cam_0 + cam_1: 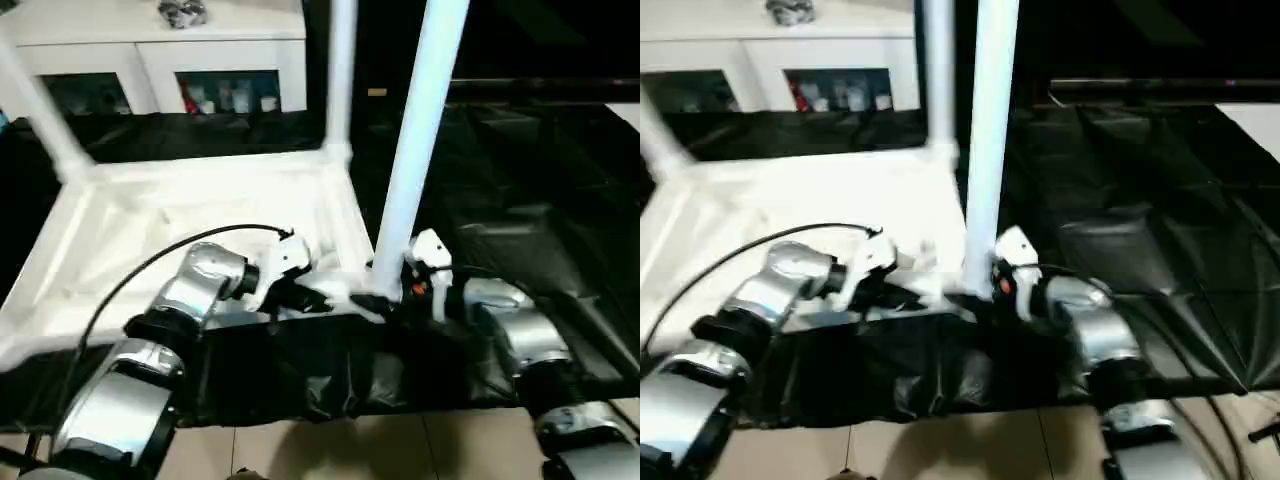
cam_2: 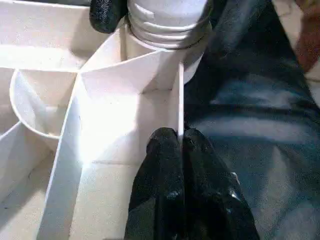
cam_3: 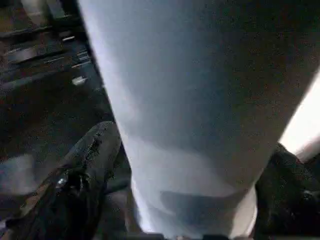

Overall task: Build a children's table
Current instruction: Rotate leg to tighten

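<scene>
The children's table lies upside down: its white ribbed tabletop [image 1: 200, 178] rests on black sheeting, and white tubular legs stand upright in its corner sockets. The near right leg [image 1: 420, 130] rises from its socket [image 2: 167, 30]. Two more legs stand at the far right [image 1: 340, 70] and the far left [image 1: 40, 110]. My left gripper [image 2: 181, 137] is shut on the tabletop's thin side wall, just short of that socket. My right gripper [image 3: 187, 180] straddles the base of the near right leg, jaws open, with one finger [image 3: 87, 170] standing slightly off the tube.
A white glass-doored cabinet [image 1: 150, 50] stands behind the tabletop. Black sheeting [image 1: 520, 200] covers the ground to the right and under my forearms. Tiled floor [image 1: 350, 445] shows nearest me. A black cable [image 1: 130, 280] loops over my left forearm.
</scene>
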Motion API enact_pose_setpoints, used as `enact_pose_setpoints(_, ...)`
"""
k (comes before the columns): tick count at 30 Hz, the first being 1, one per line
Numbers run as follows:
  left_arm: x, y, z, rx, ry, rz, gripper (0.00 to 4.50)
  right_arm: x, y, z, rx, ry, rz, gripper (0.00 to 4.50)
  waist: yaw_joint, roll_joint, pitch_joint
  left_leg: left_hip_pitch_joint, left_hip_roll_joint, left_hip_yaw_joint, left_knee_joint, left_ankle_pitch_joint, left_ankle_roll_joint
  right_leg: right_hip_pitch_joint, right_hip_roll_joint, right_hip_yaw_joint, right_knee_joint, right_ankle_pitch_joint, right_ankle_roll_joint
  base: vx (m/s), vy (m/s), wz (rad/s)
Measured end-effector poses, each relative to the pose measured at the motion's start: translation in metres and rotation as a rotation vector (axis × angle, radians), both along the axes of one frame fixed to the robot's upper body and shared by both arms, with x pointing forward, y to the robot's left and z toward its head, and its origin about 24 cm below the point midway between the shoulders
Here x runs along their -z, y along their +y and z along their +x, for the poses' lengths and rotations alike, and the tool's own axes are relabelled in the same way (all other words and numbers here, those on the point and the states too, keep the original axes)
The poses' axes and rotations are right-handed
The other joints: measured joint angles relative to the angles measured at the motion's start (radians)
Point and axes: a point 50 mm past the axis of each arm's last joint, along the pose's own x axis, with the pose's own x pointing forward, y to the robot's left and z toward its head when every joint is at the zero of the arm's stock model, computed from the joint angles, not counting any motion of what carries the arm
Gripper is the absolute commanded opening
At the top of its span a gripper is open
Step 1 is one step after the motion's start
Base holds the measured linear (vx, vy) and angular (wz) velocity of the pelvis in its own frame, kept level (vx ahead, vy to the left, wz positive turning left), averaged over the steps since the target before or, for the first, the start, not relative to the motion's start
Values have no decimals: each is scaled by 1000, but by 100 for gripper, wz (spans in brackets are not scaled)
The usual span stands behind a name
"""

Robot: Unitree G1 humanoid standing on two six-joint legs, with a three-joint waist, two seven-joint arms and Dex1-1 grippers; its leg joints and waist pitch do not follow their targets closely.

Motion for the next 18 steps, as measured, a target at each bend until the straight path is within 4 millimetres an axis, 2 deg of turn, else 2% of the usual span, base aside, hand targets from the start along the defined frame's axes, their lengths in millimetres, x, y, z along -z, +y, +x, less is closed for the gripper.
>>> enact_pose_setpoints(2,-1,2,-1,21,7,6,0,-1,0,-2,-29,18,3,366,2,0,0,0,0,0,0,0,0,0,0,0,0,0,0,0,0,0)
enact_pose_setpoints(3,-1,2,-1,28,10,7,0,-2,0,-2,-37,24,3,339,2,0,0,0,0,0,0,0,0,0,0,0,0,0,0,0,0,0)
enact_pose_setpoints(6,-1,2,-2,43,17,7,0,-2,0,-3,-44,43,8,331,4,0,0,-1,0,0,0,0,0,0,0,0,0,0,0,0,0,0)
enact_pose_setpoints(8,-1,2,-3,50,18,7,0,-2,-1,-3,-47,49,9,294,6,0,0,-1,0,1,0,0,0,0,0,0,0,-1,0,0,0,0)
enact_pose_setpoints(15,-1,2,-3,59,24,8,0,-1,-1,-6,-45,64,18,268,12,0,0,0,0,1,0,0,0,0,0,0,0,-1,0,0,0,0)
enact_pose_setpoints(18,0,4,-1,4,11,8,0,2,2,-3,52,41,41,267,7,-1,0,1,0,1,0,0,0,0,0,0,1,0,0,0,0,0)
